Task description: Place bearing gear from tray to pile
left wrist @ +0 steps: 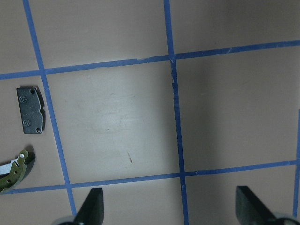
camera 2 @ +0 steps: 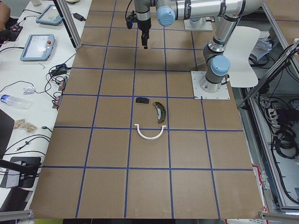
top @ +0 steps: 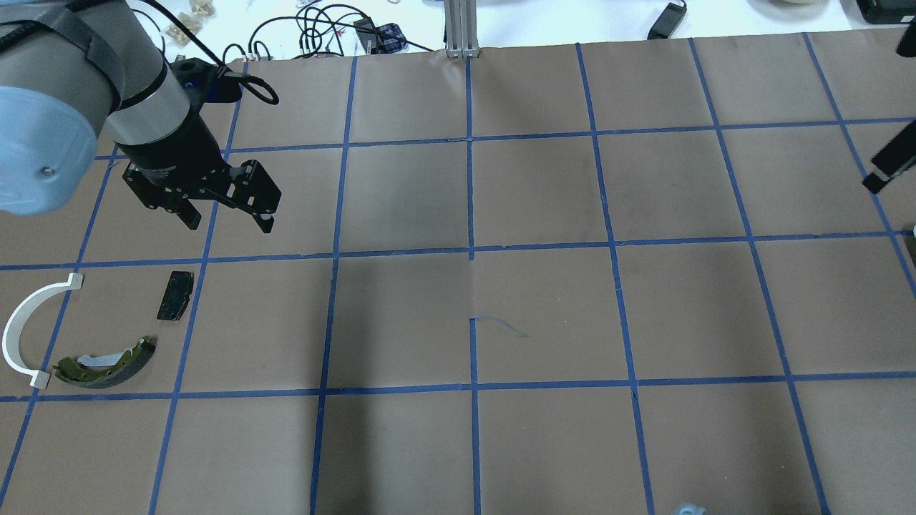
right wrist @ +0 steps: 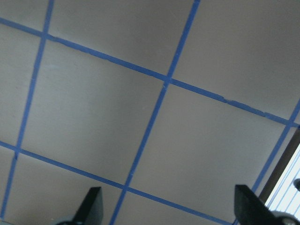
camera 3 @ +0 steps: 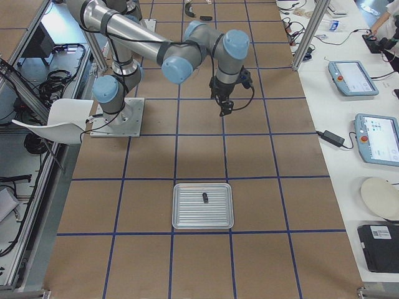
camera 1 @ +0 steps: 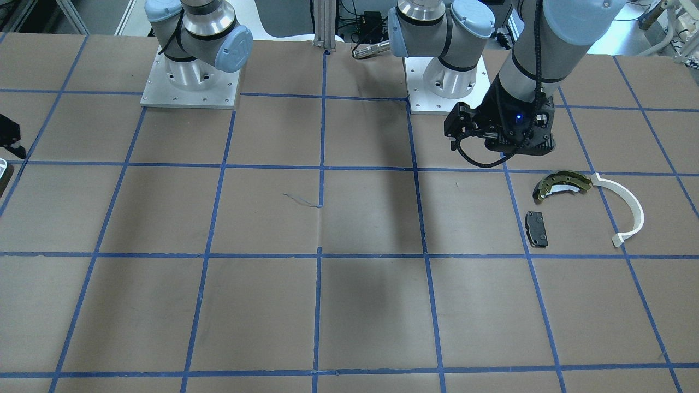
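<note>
The bearing gear (camera 3: 205, 199) is a small dark part lying in the silver ribbed tray (camera 3: 187, 215). My right gripper (camera 3: 222, 112) hangs open above the table, a grid cell or more beyond the tray, and its wrist view shows bare paper and the tray's edge at the right. The pile lies at the other end: an olive-and-black brake shoe (camera 1: 562, 184), a white arc strip (camera 1: 622, 210) and a black pad (camera 1: 536, 228). My left gripper (top: 229, 218) hovers open and empty beside the pile, with the pad (left wrist: 30, 110) and the brake shoe's tip (left wrist: 14, 171) at its wrist view's left edge.
Brown paper with a blue tape grid covers the table. Both arm base plates (camera 1: 190, 87) (camera 1: 448, 82) stand along the robot's side. Tablets (camera 3: 352, 78) and cables lie on a white bench past the far edge. A white chair (camera 3: 59, 118) stands behind the robot.
</note>
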`<state>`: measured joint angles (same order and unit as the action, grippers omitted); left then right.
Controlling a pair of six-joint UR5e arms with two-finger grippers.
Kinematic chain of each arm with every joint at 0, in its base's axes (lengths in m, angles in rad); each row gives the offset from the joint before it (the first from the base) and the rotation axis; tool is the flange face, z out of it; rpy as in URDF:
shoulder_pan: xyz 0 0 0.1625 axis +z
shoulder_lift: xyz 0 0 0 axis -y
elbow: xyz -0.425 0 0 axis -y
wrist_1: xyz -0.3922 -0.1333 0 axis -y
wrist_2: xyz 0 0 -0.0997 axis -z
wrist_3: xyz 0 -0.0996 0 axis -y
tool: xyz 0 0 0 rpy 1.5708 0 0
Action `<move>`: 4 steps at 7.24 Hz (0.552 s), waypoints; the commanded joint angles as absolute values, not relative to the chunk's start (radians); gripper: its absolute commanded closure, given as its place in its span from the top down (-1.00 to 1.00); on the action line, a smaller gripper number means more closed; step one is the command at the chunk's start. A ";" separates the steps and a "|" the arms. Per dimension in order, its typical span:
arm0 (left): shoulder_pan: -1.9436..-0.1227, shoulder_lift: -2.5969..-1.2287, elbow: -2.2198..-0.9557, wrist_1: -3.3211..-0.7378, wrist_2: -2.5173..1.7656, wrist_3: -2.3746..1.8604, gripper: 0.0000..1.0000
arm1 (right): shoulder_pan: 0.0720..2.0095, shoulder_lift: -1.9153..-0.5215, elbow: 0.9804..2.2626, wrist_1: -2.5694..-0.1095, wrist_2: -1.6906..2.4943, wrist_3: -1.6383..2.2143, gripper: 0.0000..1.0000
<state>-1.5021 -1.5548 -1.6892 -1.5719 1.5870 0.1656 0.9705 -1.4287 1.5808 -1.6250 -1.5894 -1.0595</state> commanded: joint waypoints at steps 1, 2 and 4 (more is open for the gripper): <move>-1.502 -1.562 -1.689 -1.569 1.585 0.166 1.00 | 0.843 -1.312 1.582 -1.795 -1.636 -1.450 1.00; -1.502 -1.565 -1.689 -1.568 1.583 0.166 1.00 | 0.804 -1.245 1.580 -1.897 -1.678 -1.523 1.00; -1.502 -1.559 -1.700 -1.572 1.585 0.166 1.00 | 0.712 -1.154 1.580 -2.061 -1.695 -1.630 1.00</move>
<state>-1.5016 -1.5611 -1.6931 -1.5711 1.5844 0.1657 0.7661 -1.2076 1.5797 -1.9760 -1.6829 -1.5400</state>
